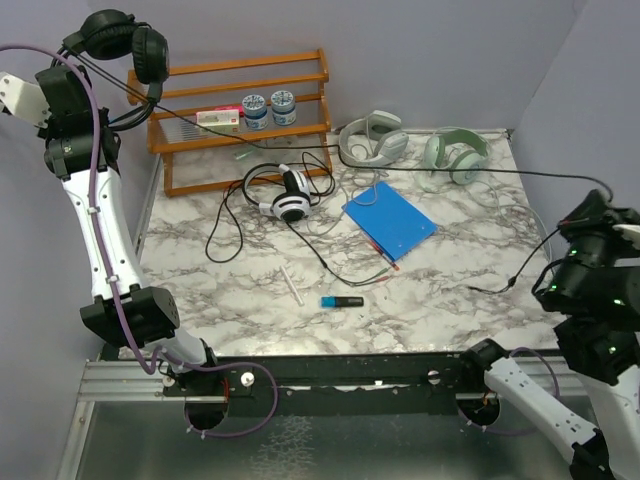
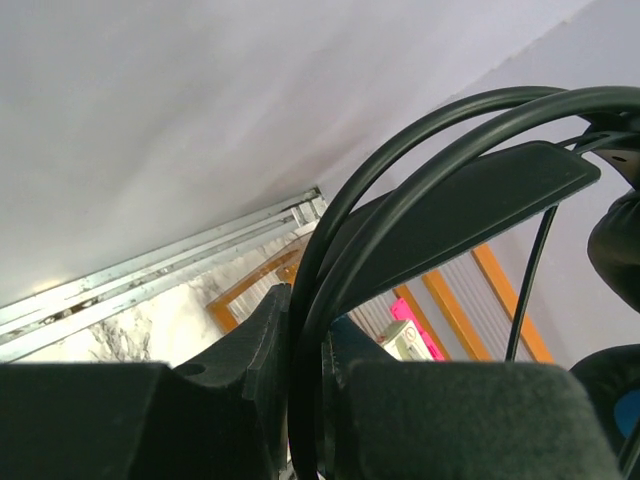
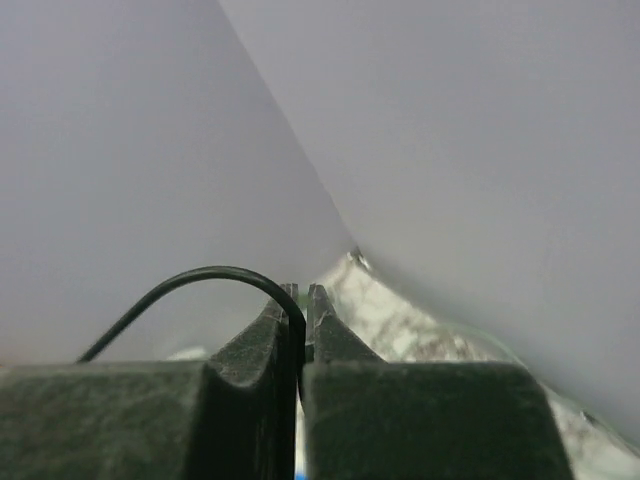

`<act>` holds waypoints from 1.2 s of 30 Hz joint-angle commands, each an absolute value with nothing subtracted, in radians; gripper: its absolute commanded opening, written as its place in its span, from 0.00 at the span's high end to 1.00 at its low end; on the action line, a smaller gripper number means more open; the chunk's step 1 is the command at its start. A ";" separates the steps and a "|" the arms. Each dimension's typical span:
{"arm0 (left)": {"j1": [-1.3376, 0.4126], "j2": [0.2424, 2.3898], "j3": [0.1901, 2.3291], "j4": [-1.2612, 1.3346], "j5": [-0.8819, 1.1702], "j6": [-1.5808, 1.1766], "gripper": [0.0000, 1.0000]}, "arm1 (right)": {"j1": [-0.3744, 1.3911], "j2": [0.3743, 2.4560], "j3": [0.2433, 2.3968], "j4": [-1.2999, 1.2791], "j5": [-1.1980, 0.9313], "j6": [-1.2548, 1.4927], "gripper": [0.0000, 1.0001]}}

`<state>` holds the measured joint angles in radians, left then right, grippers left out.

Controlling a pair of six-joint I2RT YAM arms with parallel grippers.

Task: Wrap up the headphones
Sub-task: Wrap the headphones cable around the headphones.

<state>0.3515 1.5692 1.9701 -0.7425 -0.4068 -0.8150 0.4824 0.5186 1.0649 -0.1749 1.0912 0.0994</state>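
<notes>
Up high, the left gripper (image 2: pixel 305 320) grips the black padded headphones (image 1: pixel 120 40), the right gripper (image 3: pixel 303 300) pinches their thin black cord (image 3: pixel 215 268), so wind slowly.

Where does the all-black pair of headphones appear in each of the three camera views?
Top external: black headphones upper left, held in the air.
Left wrist: their headband arcs across the right half, clamped in the left pincer.
Right wrist: not in it; only a thin black cable pinched in the right pincer.
Shared landmark: the marble tabletop.
</notes>
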 commanded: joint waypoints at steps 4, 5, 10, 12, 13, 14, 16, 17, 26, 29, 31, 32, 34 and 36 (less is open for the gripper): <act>0.358 1.561 2.034 -0.647 -0.324 -0.845 1.00 | 0.480 0.697 1.371 -0.247 0.977 -0.177 0.21; 0.359 1.561 2.035 -0.645 -0.322 -0.846 1.00 | 0.480 0.717 1.398 -0.341 0.963 -0.119 0.12; 0.359 1.559 2.039 -0.633 -0.268 -0.853 1.00 | 0.480 0.691 1.335 -0.480 0.457 -0.091 0.06; 0.357 1.555 2.040 -0.625 -0.225 -0.861 1.00 | 0.480 0.699 1.289 -0.473 0.187 -0.027 0.00; 0.357 1.551 2.041 -0.624 -0.214 -0.864 1.00 | 0.480 0.708 1.259 -0.447 0.086 0.010 0.00; 0.356 1.546 2.042 -0.622 -0.208 -0.866 1.00 | 0.480 0.726 1.235 -0.418 -0.025 0.044 0.00; 0.354 1.538 2.043 -0.619 -0.206 -0.862 1.00 | 0.480 0.774 1.198 -0.360 -0.194 0.098 0.00; 0.353 1.534 2.045 -0.617 -0.205 -0.856 1.00 | 0.480 0.802 1.191 -0.344 -0.261 0.114 0.00; 0.349 1.502 2.040 -0.618 -0.179 -0.813 1.00 | 0.480 1.021 1.264 -0.596 -0.057 0.129 0.00; 0.347 1.490 2.021 -0.617 -0.133 -0.837 1.00 | 0.481 0.988 1.182 -0.458 -0.258 0.074 0.00; 0.345 1.477 2.006 -0.617 -0.091 -0.851 1.00 | 0.480 0.966 1.096 -0.270 -0.424 0.097 0.00; 0.342 1.467 1.994 -0.617 -0.075 -0.857 1.00 | 0.480 0.971 1.052 -0.157 -0.483 0.124 0.00; 0.337 1.440 1.970 -0.615 -0.052 -0.870 1.00 | 0.480 1.008 0.979 0.081 -0.570 0.186 0.00; 0.329 1.414 1.955 -0.614 -0.025 -0.871 1.00 | 0.481 1.083 0.936 0.289 -0.642 0.247 0.01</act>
